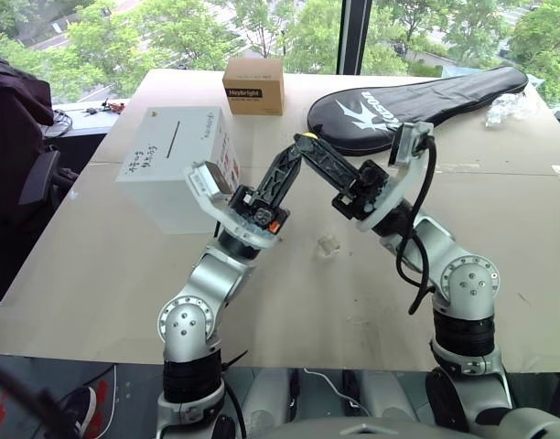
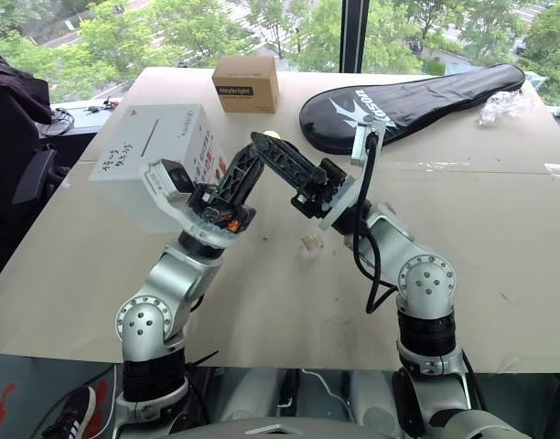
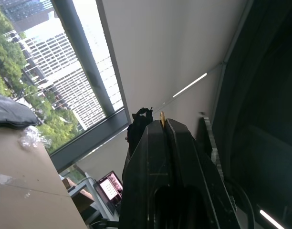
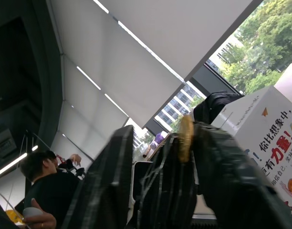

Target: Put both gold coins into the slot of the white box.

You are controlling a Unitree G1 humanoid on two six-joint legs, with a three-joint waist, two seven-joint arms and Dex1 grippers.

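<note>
Coin (image 4: 186, 138): gold disc, standing on edge, pinched between the closed jaws of the left gripper (image 1: 301, 144) near the tips; rim just proud of the black fingers in the left wrist view (image 3: 162, 118); held raised over the counter (image 1: 500, 265), near the right edge of the box.

Left gripper: raised, angled up and toward the robot's right, jaws clamped on the coin.

Right gripper (image 2: 260, 139): raised, angled up and toward the robot's left, tips meeting those of the left gripper in an arch; jaws parted, spread to either side of the left gripper's fingers in the right wrist view, no hold on the coin.

Box (image 1: 175, 165): white, on the counter at the robot's left, beside the left arm; printed side face turned toward the grippers.

Slot (image 1: 170, 138): dark slit on the top face of the box, long axis running away from the robot, toward the window; handwritten characters (image 1: 140, 157) alongside it, on its left.

Clear plastic piece (image 1: 328, 245): on the counter, below the raised grippers.

Brown carton (image 1: 253, 85): at the far edge of the counter, behind the box.

Black racket cover (image 1: 417, 105): far right of the counter.

Person (image 4: 41, 191): dark top, in the right wrist view's background.
</note>
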